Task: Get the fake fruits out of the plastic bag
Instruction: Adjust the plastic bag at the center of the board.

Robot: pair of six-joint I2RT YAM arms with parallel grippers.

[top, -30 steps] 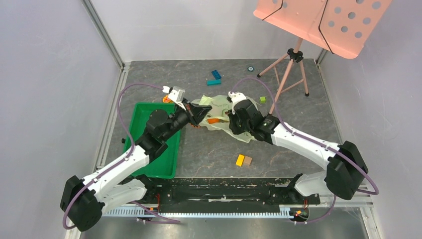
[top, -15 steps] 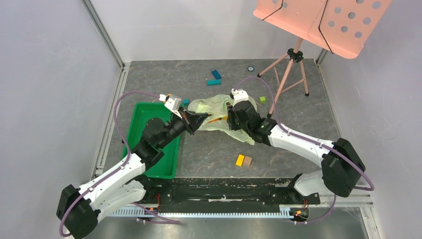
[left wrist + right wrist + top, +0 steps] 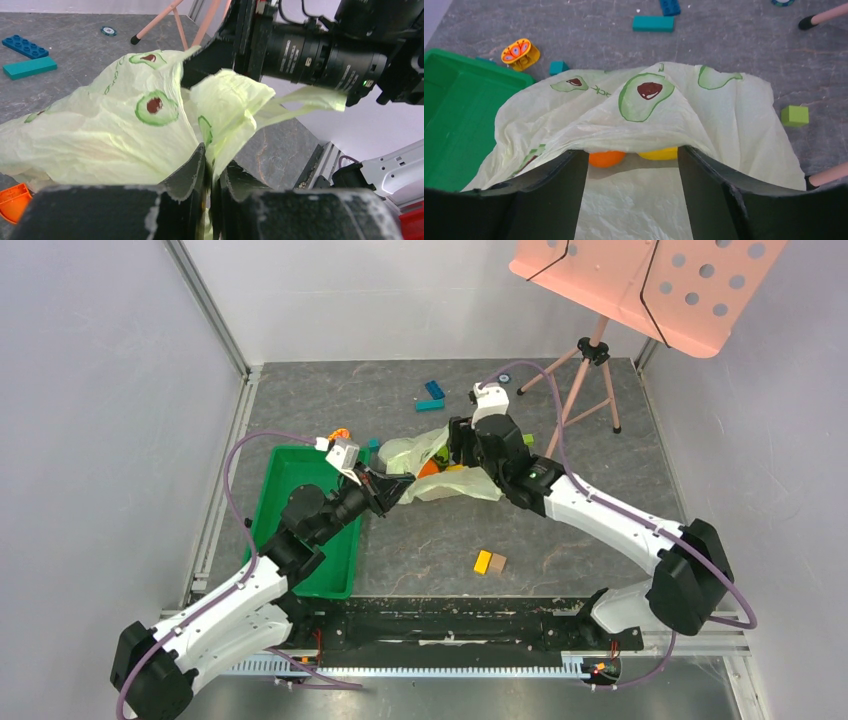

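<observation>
The pale green plastic bag with avocado prints lies mid-table, stretched between both arms. My left gripper pinches a fold of the bag's edge between nearly closed fingers. My right gripper is open wide, its fingers under the bag's upper layer, which drapes over them. Just past its fingertips, inside the bag, sit a round orange fruit and a yellow fruit. From above, the orange fruit shows at the bag's mouth. A green fruit and the yellow one show there too.
A green tray stands left of the bag. Blue and teal blocks lie behind it, a light green cube to its right, and orange and brown blocks nearer. An orange butterfly piece lies by the tray. A pink stand's legs rise at the back right.
The right gripper has opened wide and moved toward the back, lifting the bag's upper layer. The left gripper drew the bag's edge toward the near left. The orange fruit came into sight.
</observation>
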